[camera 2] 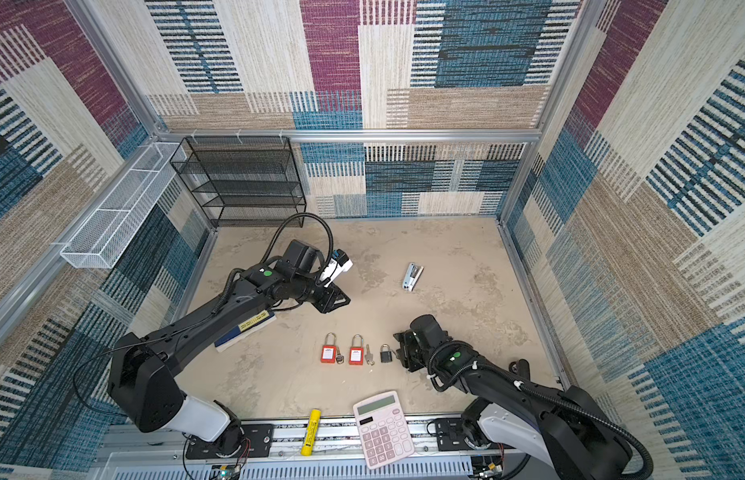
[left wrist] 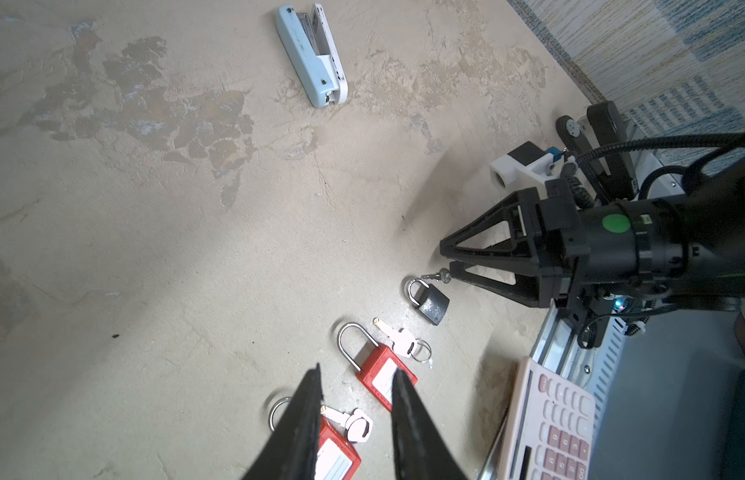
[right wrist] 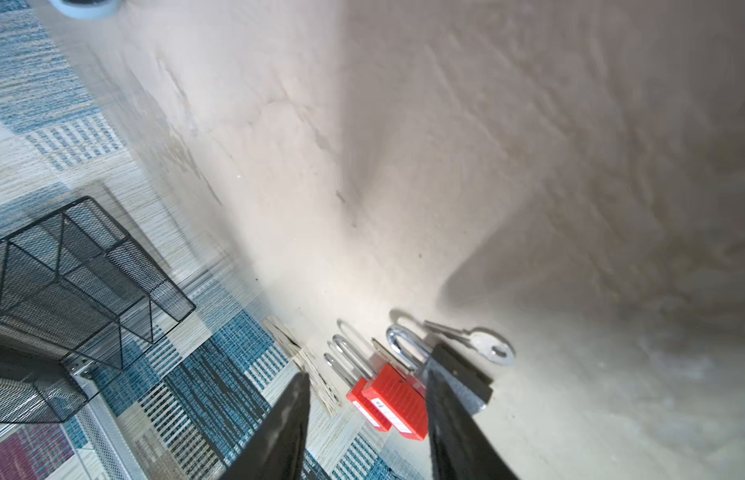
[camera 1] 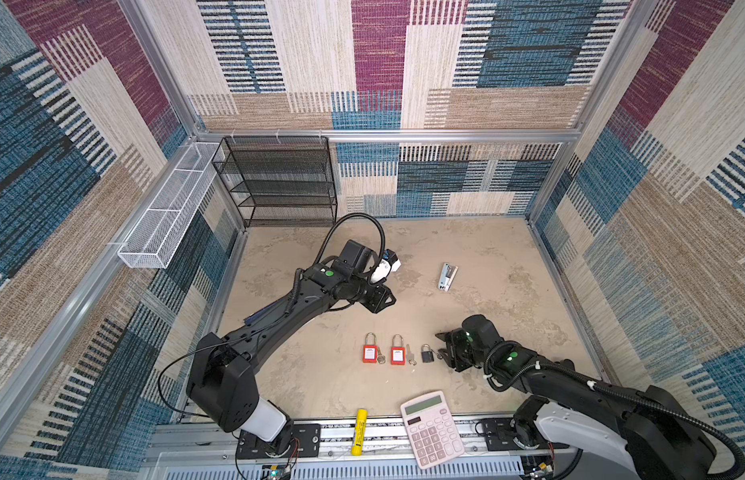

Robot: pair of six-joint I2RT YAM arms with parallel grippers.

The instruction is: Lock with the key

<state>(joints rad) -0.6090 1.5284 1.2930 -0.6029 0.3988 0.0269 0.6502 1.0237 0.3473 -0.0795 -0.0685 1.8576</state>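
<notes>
Dark grey metal padlock lies flat on the beige tabletop, with its small silver key loose just beside it. The right gripper hovers close to the key, jaws partly apart, gripping nothing. The left gripper hangs above two red plastic padlocks, jaws likewise parted and unloaded. A black wire-mesh shelf rack stands against the back wall, and a white mesh basket is fixed along the left wall.

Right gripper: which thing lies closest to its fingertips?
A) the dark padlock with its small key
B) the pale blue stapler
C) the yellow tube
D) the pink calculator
A: in a top view the right gripper stands open just beside the dark padlock, and the small key lies right at its fingertips.
</notes>
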